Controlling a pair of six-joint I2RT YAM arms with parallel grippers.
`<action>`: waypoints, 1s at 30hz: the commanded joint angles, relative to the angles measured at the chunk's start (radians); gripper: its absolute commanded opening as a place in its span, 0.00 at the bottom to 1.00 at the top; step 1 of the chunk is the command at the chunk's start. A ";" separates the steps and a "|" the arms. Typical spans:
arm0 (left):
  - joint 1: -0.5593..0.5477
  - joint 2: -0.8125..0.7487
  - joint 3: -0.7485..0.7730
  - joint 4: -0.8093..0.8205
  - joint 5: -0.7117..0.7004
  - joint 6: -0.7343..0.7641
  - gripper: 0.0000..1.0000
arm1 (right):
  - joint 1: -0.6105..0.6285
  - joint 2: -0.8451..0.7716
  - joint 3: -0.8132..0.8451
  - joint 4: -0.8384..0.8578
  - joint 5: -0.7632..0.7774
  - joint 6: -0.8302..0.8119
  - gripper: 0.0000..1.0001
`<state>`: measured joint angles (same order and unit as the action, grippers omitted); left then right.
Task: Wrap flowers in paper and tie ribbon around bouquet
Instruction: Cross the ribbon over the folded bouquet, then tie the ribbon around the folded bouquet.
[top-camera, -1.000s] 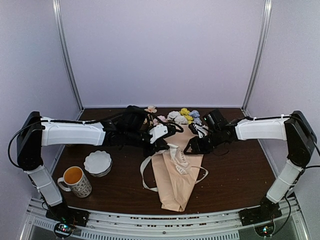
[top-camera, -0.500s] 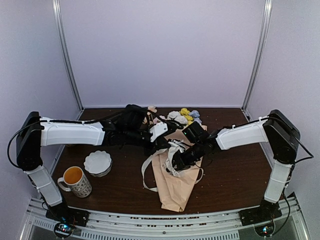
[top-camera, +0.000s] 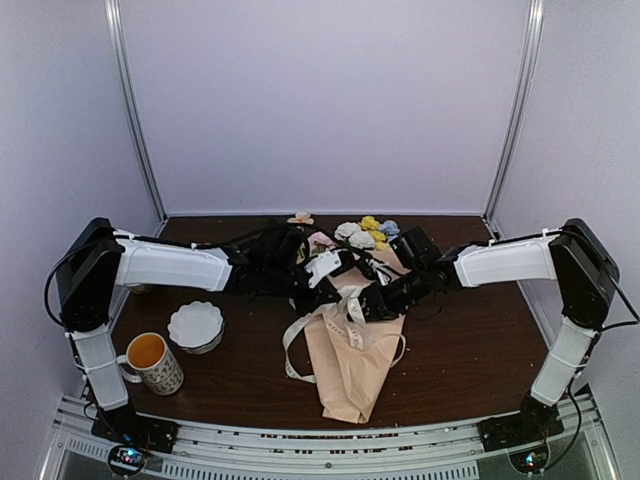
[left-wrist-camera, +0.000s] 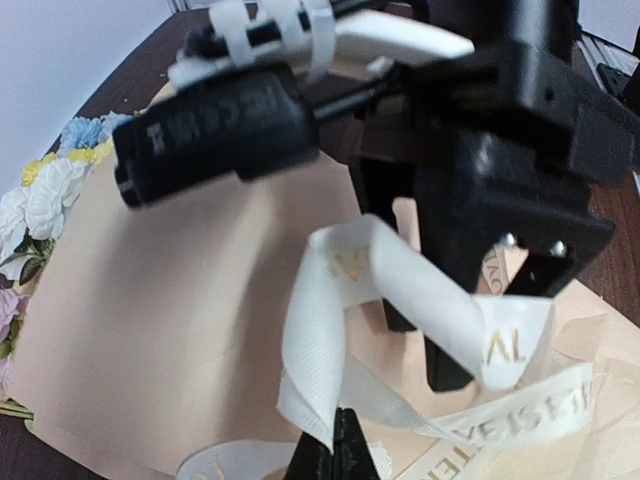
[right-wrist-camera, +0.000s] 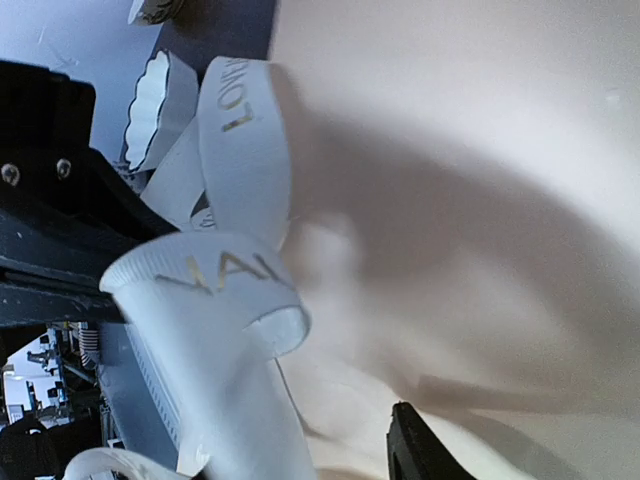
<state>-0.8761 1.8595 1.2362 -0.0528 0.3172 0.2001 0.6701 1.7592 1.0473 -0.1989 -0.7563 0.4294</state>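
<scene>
- Your dark brown table (top-camera: 470, 350) stands in a pale lilac booth.
- The bouquet (top-camera: 352, 365) lies mid-table in its peach paper cone.
- The ribbon (left-wrist-camera: 400, 285) loops above it, with gold "AL" legible.
- Left gripper (left-wrist-camera: 337, 442): pinched tight on the ribbon.
- Right gripper (top-camera: 375, 302): at the loop, jaws unclear.

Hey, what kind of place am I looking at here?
Probably a robotics lab test booth: a left arm and right arm bolted to a metal rail, plain pale walls closing in a dark table, and staged props: bouquet, mug, bowl.
</scene>
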 joint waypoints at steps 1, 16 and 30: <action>0.006 0.025 0.029 0.043 0.006 -0.024 0.00 | -0.029 -0.030 0.038 -0.092 0.076 -0.006 0.42; 0.015 0.043 0.036 0.043 0.030 -0.027 0.00 | -0.041 -0.104 0.073 -0.331 0.394 0.010 0.47; 0.024 0.050 0.037 0.063 0.041 -0.053 0.00 | 0.266 -0.250 -0.105 -0.070 0.629 0.215 0.48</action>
<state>-0.8623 1.9171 1.2495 -0.0463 0.3355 0.1673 0.8898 1.4883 0.9829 -0.3492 -0.2573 0.5591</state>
